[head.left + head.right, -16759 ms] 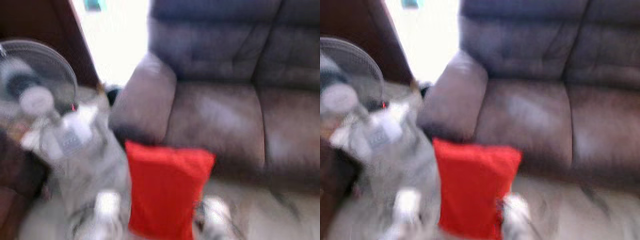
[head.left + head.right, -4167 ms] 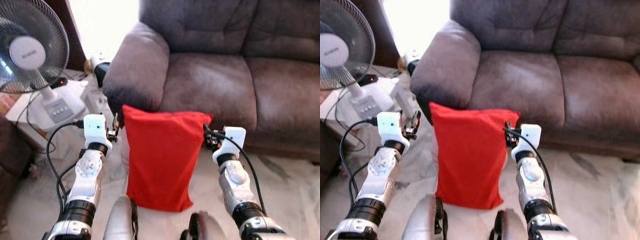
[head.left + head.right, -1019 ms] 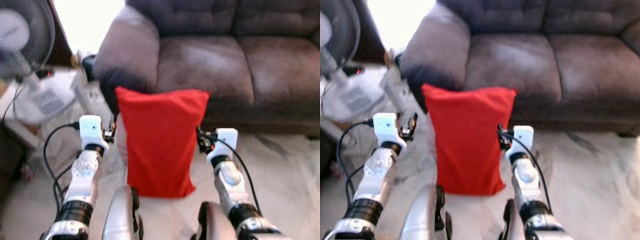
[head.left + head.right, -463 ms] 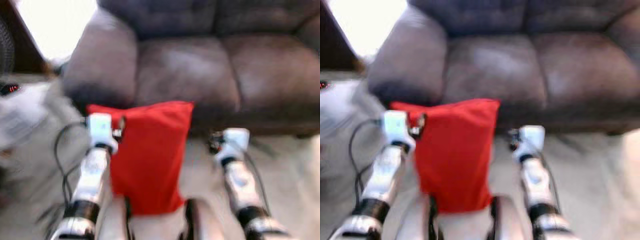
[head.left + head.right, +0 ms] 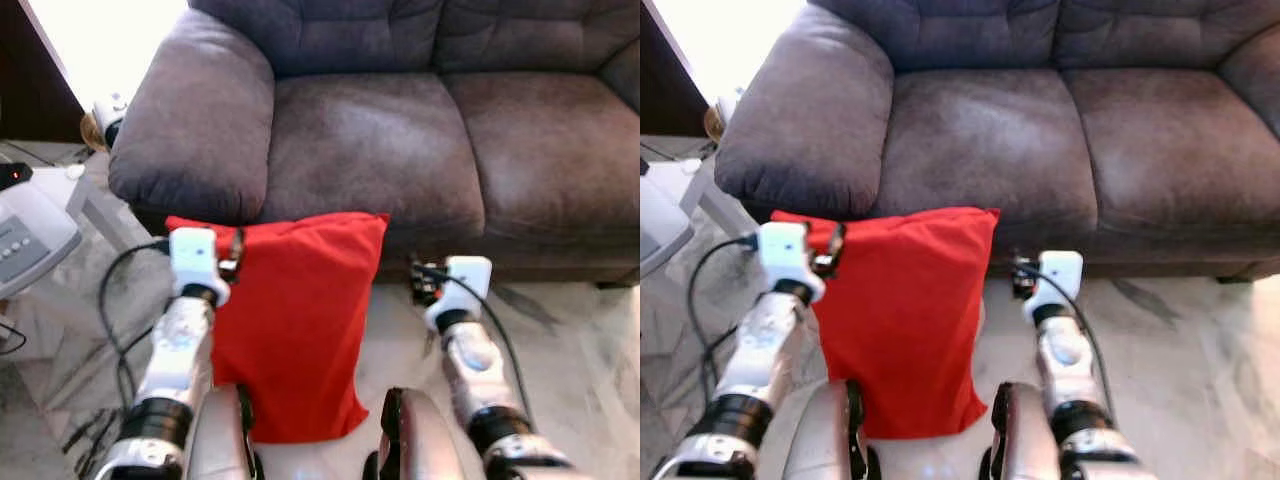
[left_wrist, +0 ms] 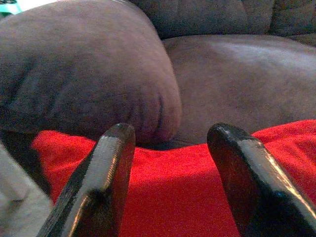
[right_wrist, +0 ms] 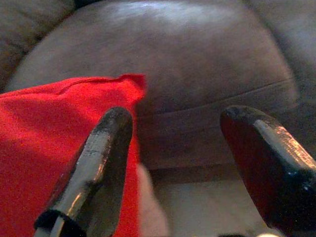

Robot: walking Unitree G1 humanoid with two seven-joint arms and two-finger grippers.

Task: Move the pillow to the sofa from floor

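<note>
A red pillow (image 5: 290,330) stands upright on the floor, leaning against the front of the dark brown sofa (image 5: 400,140). My left gripper (image 5: 235,255) is open at the pillow's upper left corner; in the left wrist view its fingers (image 6: 103,182) straddle the red top edge (image 6: 173,192) below the armrest. My right gripper (image 5: 420,285) is open to the right of the pillow, a short gap away from it. In the right wrist view the pillow's top corner (image 7: 59,128) lies beside one finger (image 7: 98,163), with the sofa's front behind.
The sofa's armrest (image 5: 195,120) bulges just above the pillow. A white fan base (image 5: 25,235) stands on a white stool and black cables (image 5: 115,300) lie on the floor to the left. Marble floor (image 5: 580,350) stretches to the right along the sofa front.
The view has swung right, leaving the fan's head out of sight. Both arms have shifted right relative to the pillow: the left gripper now overlaps its corner, the right one stands off it.
</note>
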